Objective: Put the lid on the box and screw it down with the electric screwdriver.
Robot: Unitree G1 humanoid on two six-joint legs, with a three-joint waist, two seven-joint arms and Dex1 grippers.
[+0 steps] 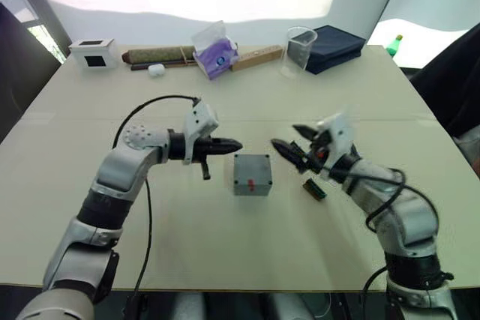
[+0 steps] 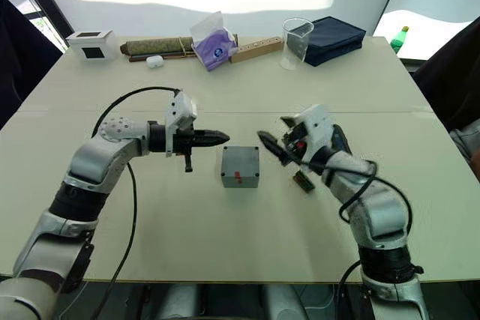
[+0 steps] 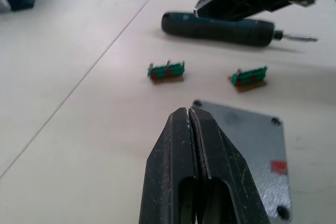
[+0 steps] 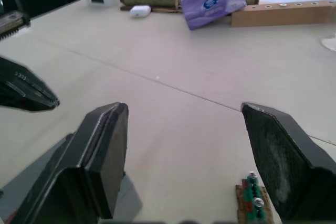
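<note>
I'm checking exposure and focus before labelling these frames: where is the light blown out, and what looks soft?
Left and right eye views: the backdrop behind the table is washed out white; the table itself is evenly lit. Left wrist view: the shut left gripper is in focus, while the electric screwdriver behind is a little soft. Right wrist view: the right gripper's fingers are blurred; the tissue pack is clearer.

My black end effectors flank a small square grey plastic box with a red mark, mid-frame on the cream tabletop.
</note>
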